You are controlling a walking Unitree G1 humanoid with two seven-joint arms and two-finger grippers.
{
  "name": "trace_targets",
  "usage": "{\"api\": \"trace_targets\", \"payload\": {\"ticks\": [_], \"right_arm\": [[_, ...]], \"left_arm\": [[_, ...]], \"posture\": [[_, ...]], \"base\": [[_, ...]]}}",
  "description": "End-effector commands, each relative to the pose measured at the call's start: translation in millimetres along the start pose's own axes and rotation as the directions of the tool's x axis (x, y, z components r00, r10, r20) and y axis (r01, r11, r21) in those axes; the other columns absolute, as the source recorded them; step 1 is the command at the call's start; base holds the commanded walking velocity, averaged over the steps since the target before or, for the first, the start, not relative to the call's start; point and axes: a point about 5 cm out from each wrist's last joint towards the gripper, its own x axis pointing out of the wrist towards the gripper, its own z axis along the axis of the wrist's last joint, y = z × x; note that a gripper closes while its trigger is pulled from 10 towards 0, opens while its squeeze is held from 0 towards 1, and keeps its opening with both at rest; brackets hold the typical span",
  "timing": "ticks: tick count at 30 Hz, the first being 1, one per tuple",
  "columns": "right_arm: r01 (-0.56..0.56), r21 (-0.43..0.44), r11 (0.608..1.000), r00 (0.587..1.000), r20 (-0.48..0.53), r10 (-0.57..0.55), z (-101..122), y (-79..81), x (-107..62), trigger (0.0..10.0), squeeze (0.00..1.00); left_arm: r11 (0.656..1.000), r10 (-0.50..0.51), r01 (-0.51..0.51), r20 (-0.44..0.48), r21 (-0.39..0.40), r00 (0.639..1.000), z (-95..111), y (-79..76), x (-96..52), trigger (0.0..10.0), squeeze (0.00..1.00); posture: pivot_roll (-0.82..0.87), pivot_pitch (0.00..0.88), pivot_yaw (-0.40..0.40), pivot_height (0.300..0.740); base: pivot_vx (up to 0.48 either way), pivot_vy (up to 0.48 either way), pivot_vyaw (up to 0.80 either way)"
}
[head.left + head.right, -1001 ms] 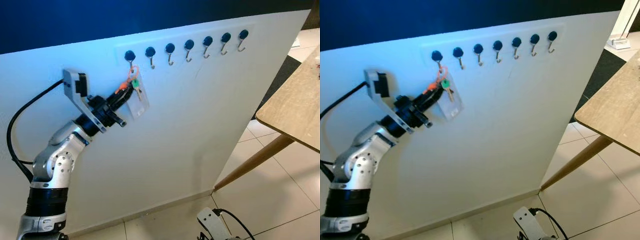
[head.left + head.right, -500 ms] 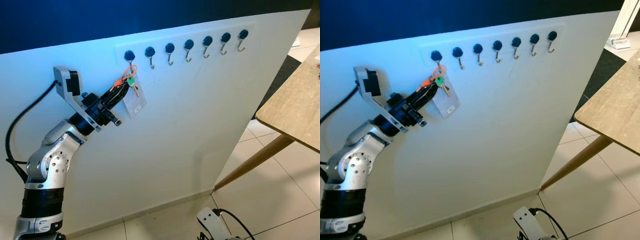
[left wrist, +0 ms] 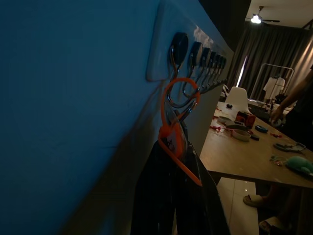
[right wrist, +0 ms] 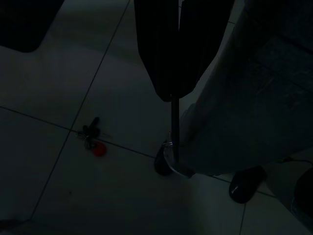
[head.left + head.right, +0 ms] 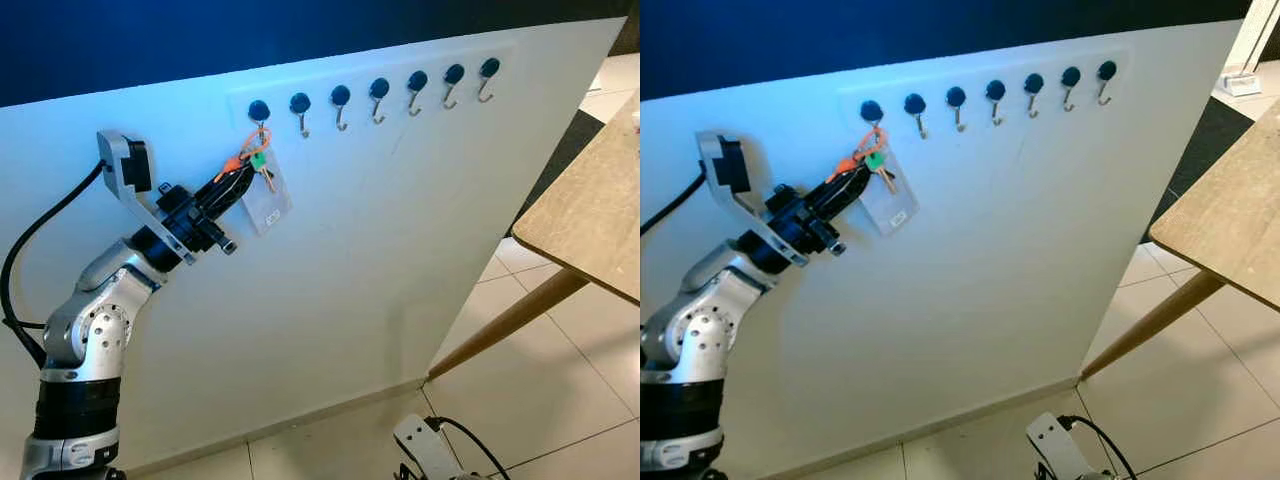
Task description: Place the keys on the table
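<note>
Reaching up and across the white board (image 5: pixel 380 260), the left arm (image 5: pixel 95 330) is bent at the elbow with its wrist angled toward the row of hooks (image 5: pixel 378 92), and the left gripper (image 5: pixel 243 176) has its black fingers clamped on the keys (image 5: pixel 256 165), which hang by an orange loop (image 3: pixel 177 105) from the hook nearest that arm (image 5: pixel 260 113); a green key head and a clear tag (image 5: pixel 267 203) dangle against the board just beside the fingertips. In the left wrist view the loop is threaded through the metal hook and runs down across the closed fingers (image 3: pixel 168 196). The other hooks along the strip carry nothing. To the robot's right, the table (image 5: pixel 590 215) stands close by the board, its wooden edge and slanted leg (image 5: pixel 505 325) leaving only a small stretch of tiled floor (image 5: pixel 560 400) open between them. The left wrist view shows the tabletop carrying small scattered things, and a person (image 3: pixel 293 112) stands at its far side. The right arm hangs idle low down; its gripper (image 4: pixel 177 54) points at the dark floor with the fingers nearly together, though whether they are fully closed I cannot tell. Another bunch of keys with a red tag (image 4: pixel 93 139) lies on the tiles below it
</note>
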Motion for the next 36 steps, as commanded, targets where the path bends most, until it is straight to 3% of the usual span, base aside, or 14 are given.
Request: {"api": "trace_targets", "payload": {"ticks": [1, 7, 19, 25, 31, 33, 35, 36], "right_arm": [[-0.040, 0.000, 0.999, 0.996, -0.081, 0.040, -21.7, 12.3, 0.6, 10.0, 0.00], [-0.044, 0.006, 0.999, 0.996, -0.084, 0.044, -23.1, 13.9, 0.8, 10.0, 0.00], [-0.043, 0.011, 0.999, 0.995, -0.088, 0.044, -25.2, 14.2, 0.5, 10.0, 0.00], [-0.044, 0.007, 0.999, 0.995, -0.086, 0.045, -24.2, 13.8, 0.6, 10.0, 0.00], [-0.044, 0.004, 0.999, 0.995, -0.086, 0.044, -23.7, 13.2, 0.5, 10.0, 0.00], [-0.044, 0.004, 0.999, 0.995, -0.087, 0.044, -23.7, 13.1, 0.5, 10.0, 0.00], [-0.044, 0.004, 0.999, 0.995, -0.087, 0.044, -23.7, 13.1, 0.5, 10.0, 0.00], [-0.044, 0.004, 0.999, 0.995, -0.087, 0.045, -23.8, 13.3, 0.5, 10.0, 0.00]], "left_arm": [[0.992, 0.113, -0.118, 0.076, 0.056, 0.991, 23.0, 17.1, -6.8, 10.0, 0.00], [0.978, 0.199, -0.206, 0.155, 0.031, 0.968, 34.5, 29.6, -7.0, 10.0, 0.00], [0.979, 0.194, -0.203, 0.202, 0.028, 0.960, 45.9, 33.5, -12.7, 10.0, 0.00], [0.997, 0.021, -0.036, 0.221, 0.065, 0.975, 49.2, 14.6, -20.3, 10.0, 0.00], [0.989, -0.127, 0.108, 0.194, 0.104, 0.973, 47.9, 0.1, -34.6, 10.0, 0.00], [0.963, -0.257, 0.240, 0.151, 0.119, 0.955, 43.3, -14.2, -45.6, 10.0, 0.00], [0.947, -0.311, 0.296, 0.127, 0.125, 0.942, 40.9, -20.9, -49.8, 10.0, 0.00], [0.895, -0.441, 0.431, 0.081, 0.110, 0.894, 35.8, -37.4, -61.8, 10.0, 0.00]], "posture": [[-0.05, 0.067, 0.044, 0.740], [-0.06, 0.071, 0.048, 0.740], [-0.06, 0.075, 0.049, 0.740], [-0.06, 0.075, 0.044, 0.740], [-0.06, 0.075, 0.042, 0.740], [-0.05, 0.075, 0.042, 0.740], [-0.05, 0.075, 0.042, 0.740], [-0.05, 0.075, 0.043, 0.740]], "base": [[0.000, 0.000, 0.00], [0.000, 0.000, 0.00], [0.000, 0.000, 0.00], [0.000, 0.000, 0.00], [0.000, 0.000, 0.00], [0.000, 0.000, 0.00], [0.000, 0.000, 0.00], [0.000, 0.000, 0.00]]}}
